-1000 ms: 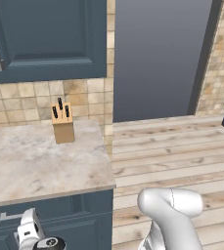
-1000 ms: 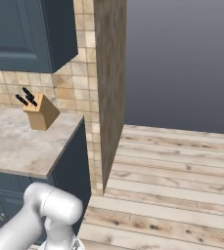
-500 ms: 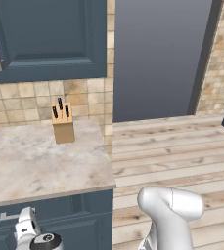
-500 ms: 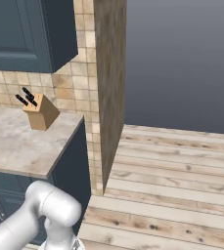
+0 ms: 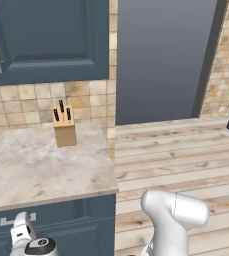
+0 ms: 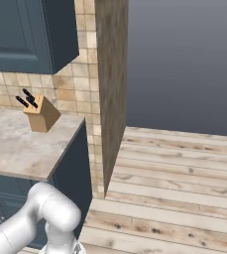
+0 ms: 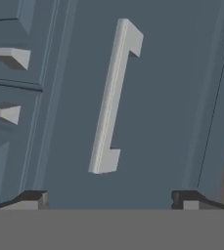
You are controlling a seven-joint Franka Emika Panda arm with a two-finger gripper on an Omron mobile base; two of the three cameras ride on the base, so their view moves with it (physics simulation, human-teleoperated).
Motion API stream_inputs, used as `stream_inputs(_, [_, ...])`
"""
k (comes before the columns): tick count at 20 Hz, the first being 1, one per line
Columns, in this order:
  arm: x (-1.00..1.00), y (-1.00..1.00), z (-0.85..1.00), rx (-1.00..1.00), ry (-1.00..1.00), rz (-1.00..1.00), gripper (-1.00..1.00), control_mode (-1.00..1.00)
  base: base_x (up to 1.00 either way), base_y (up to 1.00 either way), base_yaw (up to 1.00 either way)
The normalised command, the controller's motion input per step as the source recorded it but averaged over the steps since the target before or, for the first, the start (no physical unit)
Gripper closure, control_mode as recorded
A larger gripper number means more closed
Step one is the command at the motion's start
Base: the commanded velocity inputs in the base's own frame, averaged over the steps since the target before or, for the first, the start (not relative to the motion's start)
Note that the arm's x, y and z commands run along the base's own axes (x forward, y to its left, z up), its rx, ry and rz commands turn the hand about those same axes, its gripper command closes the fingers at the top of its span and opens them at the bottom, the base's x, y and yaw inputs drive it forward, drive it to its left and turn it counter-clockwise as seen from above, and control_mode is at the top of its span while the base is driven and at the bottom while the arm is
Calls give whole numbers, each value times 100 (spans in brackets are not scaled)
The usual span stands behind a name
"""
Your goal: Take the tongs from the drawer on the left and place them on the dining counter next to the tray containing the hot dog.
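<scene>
The drawer (image 7: 172,97) is a dark slate-blue front with a silver bar handle (image 7: 112,97), which stands on end because the hand is rolled. My gripper (image 7: 108,200) is open, its two dark fingertips (image 7: 33,197) set wide apart just short of the handle, nothing between them. In the left base view my hand (image 5: 28,240) sits low in front of the drawer (image 5: 66,220), right below its handle (image 5: 16,218). The tongs are hidden. The dining counter and the tray are out of view.
A short marble worktop (image 5: 36,170) with a wooden knife block (image 5: 63,127) lies above the drawer, with dark blue wall cabinets (image 5: 46,40) over it. Two cupboard doors (image 7: 6,83) sit below this drawer. A tiled wall end (image 6: 107,89) and plank floor (image 6: 184,188) lie to the right.
My hand has edged slightly left along the drawer front and the elbow has shifted a little. Nothing else has moved.
</scene>
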Motion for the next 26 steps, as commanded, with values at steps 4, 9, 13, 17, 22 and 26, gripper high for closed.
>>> stream_inputs(4, [22, 23, -30, -1, -1, 0, -100, -100, 0, 0, 0])
stream_inputs(9, [26, 21, -31, -2, 0, 0, -100, -100, 0, 0, 0])
stream_inputs(13, [27, 18, -19, 0, 0, 0, -100, -100, 0, 0, 0])
stream_inputs(17, [29, 20, -21, 0, 0, 0, -100, -100, 0, 0, 0])
stream_inputs(22, [28, 23, -31, -3, 0, 0, -100, -100, 0, 0, 0])
stream_inputs(26, [24, 22, -29, -3, 0, 0, -100, -100, 0, 0, 0])
